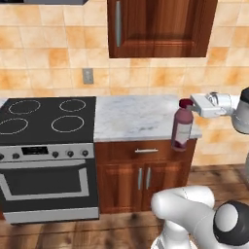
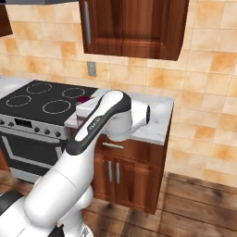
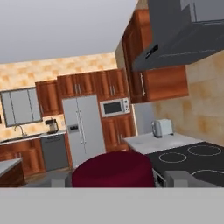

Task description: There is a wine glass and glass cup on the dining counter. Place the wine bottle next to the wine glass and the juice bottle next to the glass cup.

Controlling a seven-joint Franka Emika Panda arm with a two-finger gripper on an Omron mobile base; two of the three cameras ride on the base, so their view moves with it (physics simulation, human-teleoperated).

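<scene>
The juice bottle (image 1: 182, 127) hangs upright, cap up and base down, off the front right corner of the worktop (image 1: 136, 116) beside the stove (image 1: 46, 119), clear of the marble. The gripper (image 1: 192, 108) reaches in sideways from the right and is clamped about the bottle's neck just under the cap (image 3: 113, 168). From here the bottle must travel to the glass cup, and its long axis wants keeping vertical on the way.

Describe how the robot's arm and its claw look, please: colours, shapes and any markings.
The arm is made of glossy white rounded segments with dark grey joints; a dark band bearing small pale lettering runs along the upper link. The wrist is white and blocky. The claw has two small dark grey fingertips.
</scene>
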